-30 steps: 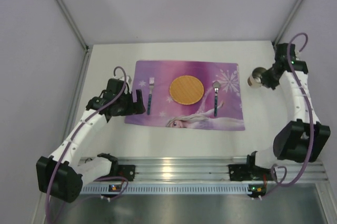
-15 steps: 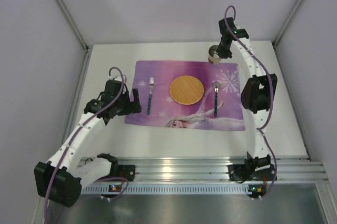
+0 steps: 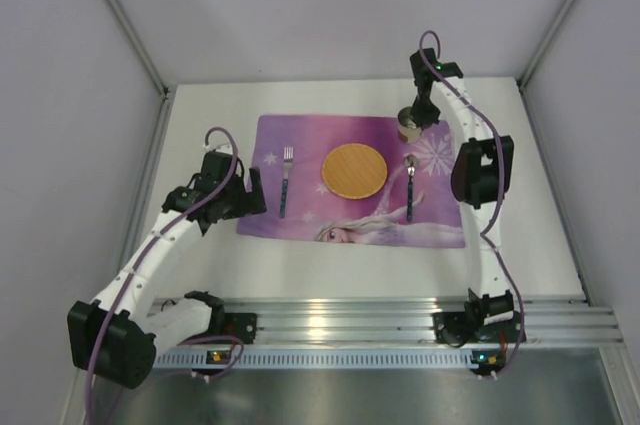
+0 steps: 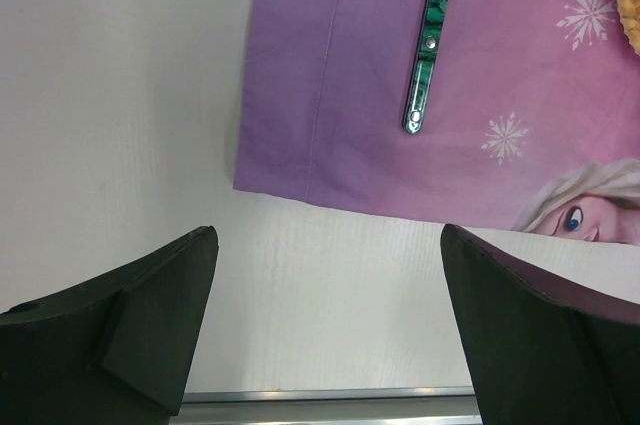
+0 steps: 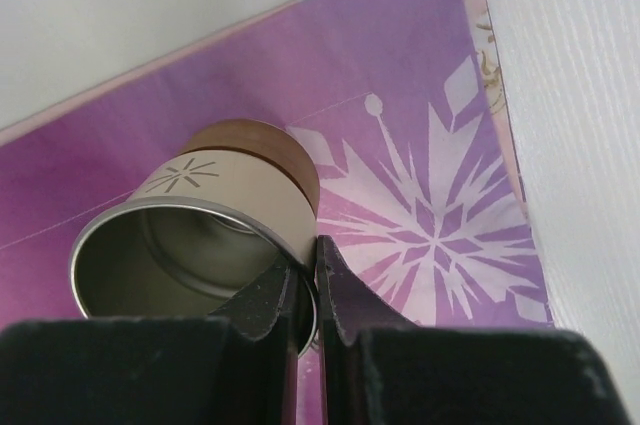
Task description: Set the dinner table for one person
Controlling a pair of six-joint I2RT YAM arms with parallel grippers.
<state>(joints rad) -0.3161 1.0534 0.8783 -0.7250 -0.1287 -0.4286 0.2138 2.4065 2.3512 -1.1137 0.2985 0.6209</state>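
Note:
On the white dinner table (image 3: 520,215) lies a purple placemat (image 3: 300,220) with a fork (image 3: 286,181), a round wooden plate (image 3: 353,170) and a spoon (image 3: 409,185). My right gripper (image 3: 415,121) is shut on the rim of a beige metal cup (image 5: 215,220), one finger inside and one outside, holding it over the placemat's (image 5: 420,185) far right corner; I cannot tell whether the cup touches it. My left gripper (image 4: 325,345) is open and empty over bare table near the placemat's (image 4: 330,95) near left corner, the fork handle (image 4: 428,45) beyond it.
A metal rail (image 3: 400,320) runs along the table's near edge. Grey walls (image 3: 80,125) enclose the table on the left, back and right.
My right arm has swung the cup from the table's far right edge to the back, then down over the placemat's far right corner. My left arm has barely moved.

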